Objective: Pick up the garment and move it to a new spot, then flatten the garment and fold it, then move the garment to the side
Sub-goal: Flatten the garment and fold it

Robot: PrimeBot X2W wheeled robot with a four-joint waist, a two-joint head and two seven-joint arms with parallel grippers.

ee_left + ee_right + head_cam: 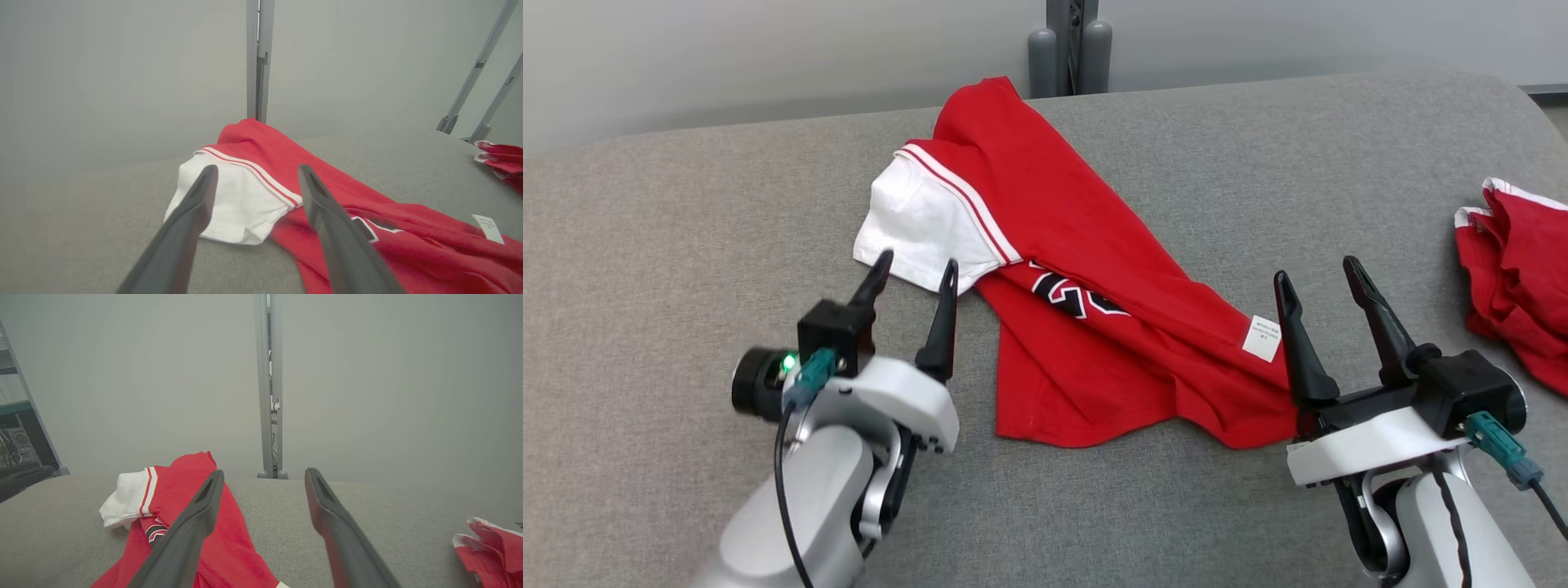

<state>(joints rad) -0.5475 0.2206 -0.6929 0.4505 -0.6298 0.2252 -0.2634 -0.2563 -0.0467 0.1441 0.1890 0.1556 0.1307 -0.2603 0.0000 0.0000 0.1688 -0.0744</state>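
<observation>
You're looking at a red knit cloth garment (1094, 269) with a white sleeve, soft and matt. It lies on a grey worktop (686, 245) covered in coarse woven cloth, matt and slightly rough. The small white label (1262, 338) looks smooth; cloth or paper, you can't tell. The left gripper (916, 263) and right gripper (1319, 269) have jaws of dark matt plastic and smooth white plastic housings. The grey post (1070, 41) at the far edge looks like painted metal.
</observation>
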